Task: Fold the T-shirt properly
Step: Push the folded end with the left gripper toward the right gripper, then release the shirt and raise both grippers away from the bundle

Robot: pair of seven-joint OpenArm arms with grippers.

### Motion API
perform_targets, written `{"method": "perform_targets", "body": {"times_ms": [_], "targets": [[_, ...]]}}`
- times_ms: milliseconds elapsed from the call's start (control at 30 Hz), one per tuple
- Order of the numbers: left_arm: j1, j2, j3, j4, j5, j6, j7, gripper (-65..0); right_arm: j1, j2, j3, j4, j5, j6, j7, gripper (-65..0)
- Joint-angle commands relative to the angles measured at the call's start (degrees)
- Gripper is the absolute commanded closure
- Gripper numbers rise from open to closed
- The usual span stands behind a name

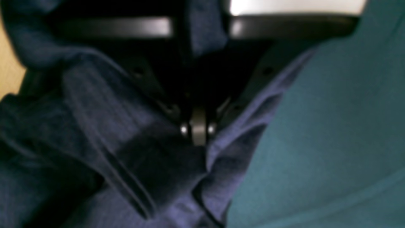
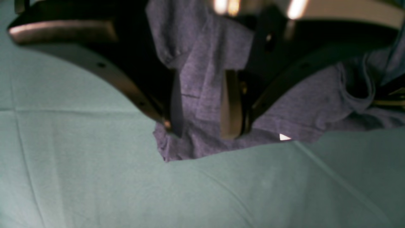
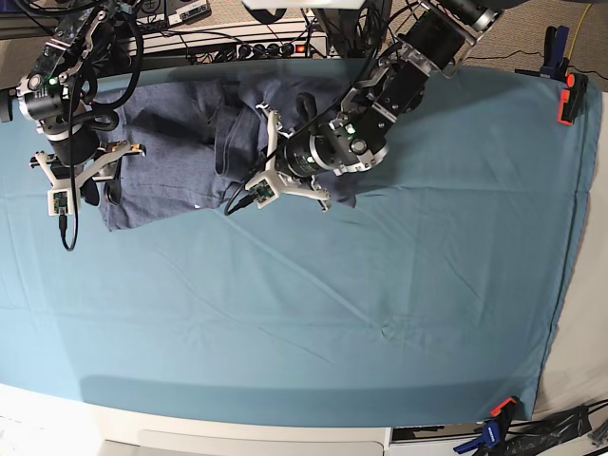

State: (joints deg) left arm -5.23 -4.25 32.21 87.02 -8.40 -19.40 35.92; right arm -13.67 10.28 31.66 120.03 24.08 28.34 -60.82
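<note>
T-shirt (image 3: pixel 171 161) fabric, dark heathered blue-grey, lies crumpled across the far left part of a teal table cloth (image 3: pixel 380 304) in the overhead base view, bunched into thick folds rather than spread flat. Its near edge runs roughly straight at the left and rises into a heap toward the middle of the table's far side.

Right gripper (image 2: pixel 202 126) (the arm at the left side of the base view) stands over the shirt's left end. Its wrist camera shows the two fingers (image 2: pixel 230 104) set apart with purple-grey cloth lying beneath them, so the jaws are part open near a corner of the T-shirt, gripping nothing. That corner lies just below the fingertips against the pale teal cloth, and a small white triangle of lettering shows at the hem beside it.

Left gripper (image 1: pixel 198 129) (the arm reaching in from the far right in the base view) lies low over the heaped middle of the shirt. Its wrist camera, blurred and dark, shows the fingertips pressed together, clenched, with folds of shirt fabric gathered closely around and below them; teal cloth fills the right side of that view.

An orange clamp (image 3: pixel 568 95) grips the table's far right corner.
</note>
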Motion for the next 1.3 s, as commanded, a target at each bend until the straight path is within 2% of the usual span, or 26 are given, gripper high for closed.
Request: {"method": "perform_targets", "body": {"times_ms": [0, 400, 500, 600, 700, 833, 933, 1100, 1267], "targets": [[-1.6, 0.7, -0.1, 0.8, -0.1, 0.2, -1.2, 0.0, 0.3, 0.7, 0.3, 1.1, 0.9, -0.2, 1.5, -21.5], [-12.1, 0.7, -0.4, 7.3, 0.2, 0.4, 9.8, 0.0, 0.3, 0.7, 0.3, 1.1, -1.3, -0.3, 1.8, -21.5], [-13.5, 0.5, -3.0, 7.5, 1.4, 0.3, 11.4, 0.0, 0.3, 0.9, 0.4, 1.1, -5.0, -0.3, 2.4, -21.5], [-14.1, -0.9, -7.9, 7.6, 0.3, 0.1, 13.0, 0.0, 0.3, 0.8, 1.5, 1.1, -5.7, -0.3, 2.4, -21.5], [-14.1, -5.1, -12.9, 8.3, -5.2, -1.7, 15.0, 0.0, 0.3, 0.9, 3.3, 1.1, -5.7, -0.3, 2.4, -21.5], [-13.0, -13.7, -19.1, 11.7, -16.7, -3.2, 18.2, 0.0, 0.3, 0.9, 5.8, 1.1, -5.7, -0.3, 2.4, -21.5], [-9.8, -20.0, -24.1, 16.0, -22.3, -4.6, 19.6, 0.0, 0.3, 0.9, 6.8, 1.1, -5.7, -0.3, 2.3, -21.5], [2.0, -28.5, -32.3, 26.6, -27.9, -6.2, 21.2, 0.0, -0.5, 0.9, 7.0, 1.1, -5.6, -0.3, 1.9, -21.5], [17.6, -33.4, -41.2, 38.4, -29.0, -7.3, 21.3, 0.0, -2.1, 0.9, 7.1, 1.1, -5.7, -0.3, 1.2, -21.5]]}}
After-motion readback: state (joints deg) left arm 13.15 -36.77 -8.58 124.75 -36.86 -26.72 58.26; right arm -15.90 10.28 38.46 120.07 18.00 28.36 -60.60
